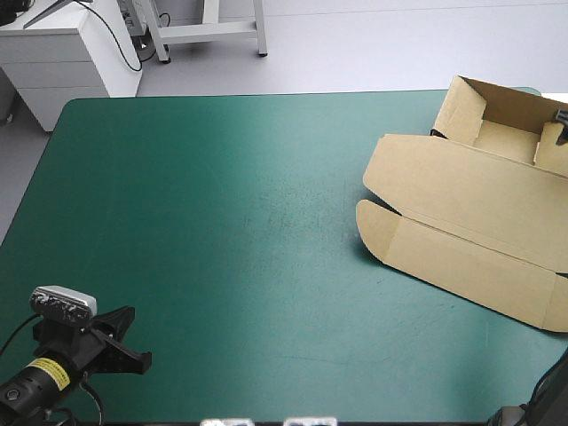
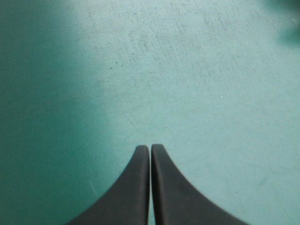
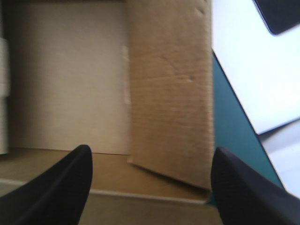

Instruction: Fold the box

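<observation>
**Your right gripper [image 3: 152,152] is wide open over the box [image 3: 168,84], your left gripper [image 2: 150,152] is sitting this one out**

Your right gripper has its black fingers spread wide with nothing between them. It's moving fast over the tray end of the box, by the table's right edge. A darker brown panel lies just ahead, in line with the gap between the fingers, and the paler tray floor sits beside it. My guess is it's spread like that so it can come down over that panel and pinch or push it. I honestly can't tell if the panel is standing up or folded in. I don't see any contact.

Your left gripper is pinched together and empty, over bare teal-green cover [image 2: 187,70] near the table's near left corner, well apart from the box. It looks parked out of the way.

The box sits at the far right of the table. The tray part, with some walls already raised, is toward the far right corner. The lid lies flat, reaching toward the table's middle. I'd say the right end is what's left to tuck.
</observation>
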### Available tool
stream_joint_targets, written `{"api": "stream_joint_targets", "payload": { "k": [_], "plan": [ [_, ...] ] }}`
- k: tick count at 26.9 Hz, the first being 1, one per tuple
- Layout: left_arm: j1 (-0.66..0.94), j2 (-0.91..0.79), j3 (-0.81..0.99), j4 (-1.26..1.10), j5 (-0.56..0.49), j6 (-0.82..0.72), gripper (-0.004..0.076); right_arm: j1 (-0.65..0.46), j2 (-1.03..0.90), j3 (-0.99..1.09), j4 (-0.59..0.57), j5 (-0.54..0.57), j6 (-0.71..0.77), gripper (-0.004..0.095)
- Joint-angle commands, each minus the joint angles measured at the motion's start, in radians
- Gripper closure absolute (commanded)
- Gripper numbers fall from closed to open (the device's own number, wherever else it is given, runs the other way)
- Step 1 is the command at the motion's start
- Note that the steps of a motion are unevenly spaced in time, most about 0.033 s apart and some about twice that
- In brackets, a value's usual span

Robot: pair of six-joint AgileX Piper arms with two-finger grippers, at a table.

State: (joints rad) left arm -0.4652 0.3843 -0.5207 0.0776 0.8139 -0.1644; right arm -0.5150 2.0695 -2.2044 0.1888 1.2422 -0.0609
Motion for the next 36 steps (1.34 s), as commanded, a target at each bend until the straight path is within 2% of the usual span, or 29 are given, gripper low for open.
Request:
{"api": "stream_joint_targets", "payload": {
  "k": [1,2,4,5,9,13,15,19,26,36],
  "plan": [
    [-0.004,0.008,-0.009,0.004,-0.088,-0.002,0.0732,0.013,-0.195,-0.023,0.201,0.01,-0.067,0.0404],
    [-0.004,0.008,-0.005,0.004,-0.092,-0.007,0.0732,0.028,-0.228,-0.011,0.232,0.01,-0.085,0.0502],
    [-0.004,0.008,0.007,0.004,-0.085,-0.009,0.0732,0.134,-0.344,0.104,0.249,0.01,-0.109,0.0933],
    [-0.004,0.008,0.007,0.004,-0.08,-0.004,0.0732,0.2,-0.398,0.182,0.245,0.01,-0.135,0.0908],
    [-0.004,0.008,0.007,0.002,-0.078,-0.002,0.0732,0.355,-0.512,0.357,0.194,0.003,-0.177,0.0908],
    [-0.004,0.008,0.007,0.002,-0.067,-0.002,0.0732,0.508,-0.666,0.585,0.128,-0.06,-0.193,0.0909],
    [-0.004,0.008,0.007,0.0,-0.056,-0.002,0.0732,0.543,-0.726,0.666,0.128,-0.081,-0.205,0.0909],
    [-0.004,0.008,0.007,0.0,-0.036,-0.002,0.0732,0.563,-0.856,0.838,0.139,-0.134,-0.234,0.0909],
    [-0.004,0.008,0.007,-0.005,-0.034,-0.004,0.0732,0.563,-1.091,1.155,0.137,-0.305,-0.269,0.0909],
    [-0.004,-0.008,0.007,-0.005,-0.062,-0.022,0.0732,0.563,-1.431,1.564,0.139,-0.603,-0.281,0.0909]
  ]
}}
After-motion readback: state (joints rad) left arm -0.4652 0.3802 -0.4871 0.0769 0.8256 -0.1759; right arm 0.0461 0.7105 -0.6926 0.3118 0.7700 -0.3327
